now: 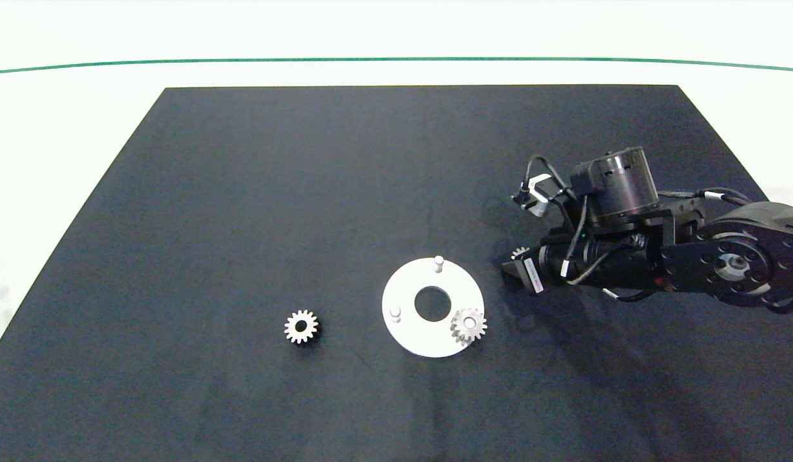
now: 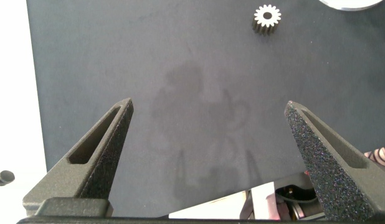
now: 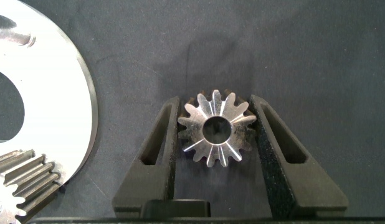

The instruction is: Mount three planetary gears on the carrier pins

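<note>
a: on the right side of the bench (image 1: 242, 192), just beside the white disc (image 1: 409, 333), the right gripper (image 3: 217, 134) has a gear (image 3: 215, 127) between its fingers. from the wrist camera both fingers look pressed against the teeth, so i judge it is closed on this gear. if the gear is already lifted from the dark mat, i cannot tell.

b: and the other gears?

a: one gear (image 1: 468, 325) sits on the disc, at the near right edge, with a pale pin end showing in its centre hole, so it seems already installed. another gear (image 1: 301, 326) lies flat on the mat, well apart from the disc on its left side.

b: so which step is it now?

a: i think the second gear is in hand. two pins are free: the far pin (image 1: 438, 262) and the left pin (image 1: 394, 314).

b: what does the next move need?

a: to carry the gear over a free pin, the far one being nearer to the gripper, keep it level, bring the hole exactly over the pin, then lower it straight. the hole looks only a little wider than the pin, so a small tilt may jam it.

b: and the left arm?

a: the left gripper (image 2: 208, 155) hangs over bare mat with fingers wide apart, holding nothing. it does not appear from above.
</note>
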### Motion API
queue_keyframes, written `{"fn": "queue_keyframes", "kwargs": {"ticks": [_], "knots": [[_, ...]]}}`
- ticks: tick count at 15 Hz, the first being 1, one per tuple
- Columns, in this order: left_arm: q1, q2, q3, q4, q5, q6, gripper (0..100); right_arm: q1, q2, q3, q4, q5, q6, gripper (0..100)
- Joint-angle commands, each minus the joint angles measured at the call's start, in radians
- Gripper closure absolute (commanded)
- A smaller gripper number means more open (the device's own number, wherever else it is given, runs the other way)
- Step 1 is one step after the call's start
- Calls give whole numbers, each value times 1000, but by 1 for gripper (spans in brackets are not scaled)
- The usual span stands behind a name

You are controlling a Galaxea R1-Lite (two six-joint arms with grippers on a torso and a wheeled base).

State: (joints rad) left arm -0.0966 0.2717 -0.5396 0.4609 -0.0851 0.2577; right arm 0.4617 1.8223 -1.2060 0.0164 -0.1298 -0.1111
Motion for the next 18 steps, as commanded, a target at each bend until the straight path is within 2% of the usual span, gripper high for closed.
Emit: {"fn": "queue_keyframes", "kwargs": {"ticks": [1, 3, 5, 8, 9, 12, 14, 16, 18], "knots": [[0, 1, 0, 2, -1, 2, 0, -5, 6, 0, 2, -1, -1, 81], [0, 1, -2, 2, -1, 2, 0, -11, 9, -10, 0, -2, -6, 84], [1, 1, 4, 2, -1, 2, 0, -2, -17, -47, 34, -4, -18, 84], [1, 1, 6, 4, -1, 3, 0, 48, -86, -72, 155, -11, -53, 84], [1, 1, 6, 2, -1, 2, 0, 63, -98, -72, 163, -13, -55, 84], [1, 4, 1, 2, 1, 3, 0, 146, -135, -72, 160, -65, -58, 84], [3, 6, 0, 2, -1, 3, 0, 190, -138, -92, 158, -100, -70, 84], [3, 14, -2, -1, -1, 3, 0, 224, -129, -99, 154, -110, -70, 84], [3, 15, -2, -11, -1, 3, 0, 245, -118, -110, 149, -133, -70, 84]]}}
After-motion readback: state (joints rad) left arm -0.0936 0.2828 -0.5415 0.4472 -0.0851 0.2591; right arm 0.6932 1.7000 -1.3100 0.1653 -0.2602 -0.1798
